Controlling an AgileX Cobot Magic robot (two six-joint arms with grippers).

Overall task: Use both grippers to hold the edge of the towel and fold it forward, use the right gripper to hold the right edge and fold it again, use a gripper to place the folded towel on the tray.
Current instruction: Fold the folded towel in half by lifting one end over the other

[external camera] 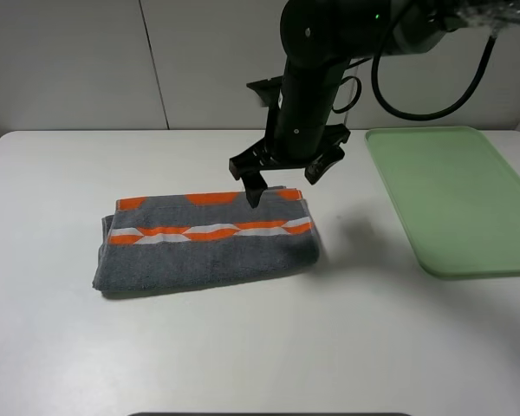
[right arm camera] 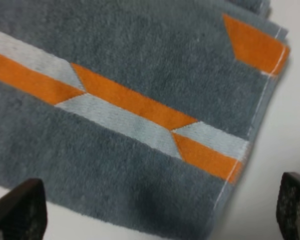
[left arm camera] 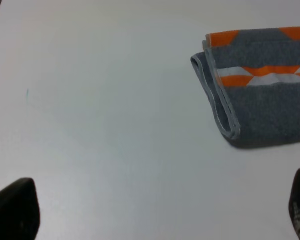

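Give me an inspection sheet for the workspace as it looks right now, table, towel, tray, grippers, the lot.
Surface: white table, plain, no stains seen.
Job's things: grey towel with orange marks lies folded on the table left of centre, off the tray; green tray at the right, nothing in it.
Clutter: nothing seen.
Grippers: right gripper open over the towel's right end, holding nothing; left gripper open over bare table, towel off to one side, holding nothing.
Cables: black cable hangs in a loop from the right arm, above the tray's far edge, clear of the towel.
Surroundings: pale panelled wall behind the table; nothing else seen.
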